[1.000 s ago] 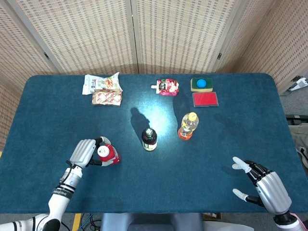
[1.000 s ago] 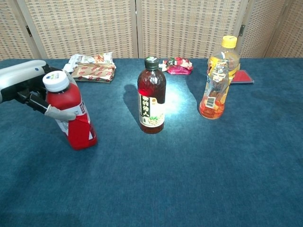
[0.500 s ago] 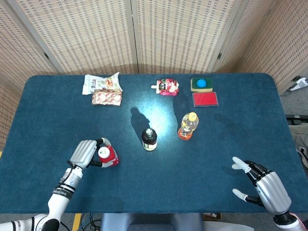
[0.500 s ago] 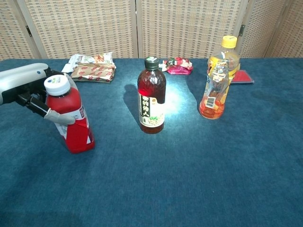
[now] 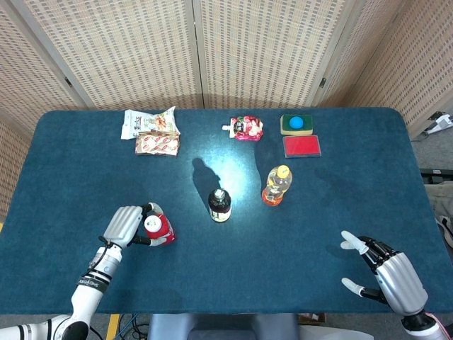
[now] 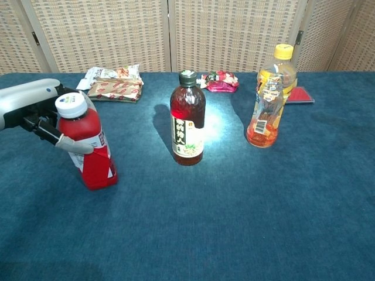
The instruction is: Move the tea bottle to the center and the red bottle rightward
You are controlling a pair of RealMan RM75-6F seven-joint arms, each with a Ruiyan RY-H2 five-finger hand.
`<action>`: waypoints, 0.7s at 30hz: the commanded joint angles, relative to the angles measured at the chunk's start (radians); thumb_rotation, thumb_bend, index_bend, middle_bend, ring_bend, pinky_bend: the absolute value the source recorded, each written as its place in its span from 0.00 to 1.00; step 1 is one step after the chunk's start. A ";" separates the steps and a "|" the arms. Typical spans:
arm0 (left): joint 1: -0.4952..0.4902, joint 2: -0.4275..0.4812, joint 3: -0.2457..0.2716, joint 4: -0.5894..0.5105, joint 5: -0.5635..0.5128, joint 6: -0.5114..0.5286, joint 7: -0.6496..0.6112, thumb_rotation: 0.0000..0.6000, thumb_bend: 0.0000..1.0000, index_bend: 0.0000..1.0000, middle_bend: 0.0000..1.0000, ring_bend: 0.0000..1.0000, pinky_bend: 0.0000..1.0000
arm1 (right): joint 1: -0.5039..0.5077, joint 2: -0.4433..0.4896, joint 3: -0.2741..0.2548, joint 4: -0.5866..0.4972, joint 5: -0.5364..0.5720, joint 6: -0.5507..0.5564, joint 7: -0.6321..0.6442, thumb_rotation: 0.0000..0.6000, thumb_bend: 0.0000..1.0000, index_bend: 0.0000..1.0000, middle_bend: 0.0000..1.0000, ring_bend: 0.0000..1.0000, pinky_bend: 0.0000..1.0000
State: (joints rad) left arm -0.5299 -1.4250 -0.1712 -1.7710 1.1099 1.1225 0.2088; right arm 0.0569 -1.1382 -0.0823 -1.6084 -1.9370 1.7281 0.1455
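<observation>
1. While the left hand (image 6: 35, 111) is loosening its fingers (image 6: 73, 146) from the red bottle (image 6: 88, 146), the bottle is standing less tilted than a second ago, shifted slightly, at the counter's (image 5: 354, 184) front left.
2. The tea bottle (image 6: 187, 120) is already standing near the center, so letting go of the red bottle is probably what is left.
3. The right hand (image 5: 386, 273) is hovering released, fingers spread, near the front right edge.
4. Woven screens (image 5: 269, 42) are closing off the back.
</observation>
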 commanded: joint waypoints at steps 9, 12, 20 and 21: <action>-0.004 0.015 -0.006 -0.030 -0.045 -0.007 0.016 1.00 0.05 0.11 0.21 0.39 0.67 | 0.000 0.000 0.001 0.000 0.001 0.000 0.000 1.00 0.03 0.14 0.38 0.30 0.52; -0.003 0.029 -0.001 -0.045 -0.056 -0.008 0.024 1.00 0.05 0.08 0.18 0.36 0.65 | 0.000 0.000 0.002 0.001 0.003 0.000 -0.001 1.00 0.03 0.14 0.38 0.30 0.52; 0.007 0.092 0.007 -0.101 -0.072 -0.005 0.036 1.00 0.05 0.02 0.10 0.30 0.61 | 0.000 -0.001 0.005 0.001 0.009 -0.003 -0.001 1.00 0.03 0.14 0.38 0.30 0.52; 0.010 0.100 0.009 -0.108 -0.070 -0.001 0.036 1.00 0.05 0.02 0.10 0.29 0.60 | 0.000 -0.001 0.005 0.001 0.010 -0.003 -0.002 1.00 0.04 0.14 0.38 0.30 0.52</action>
State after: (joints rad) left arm -0.5229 -1.3314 -0.1642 -1.8726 1.0387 1.1178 0.2443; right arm 0.0573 -1.1391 -0.0774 -1.6072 -1.9270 1.7249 0.1436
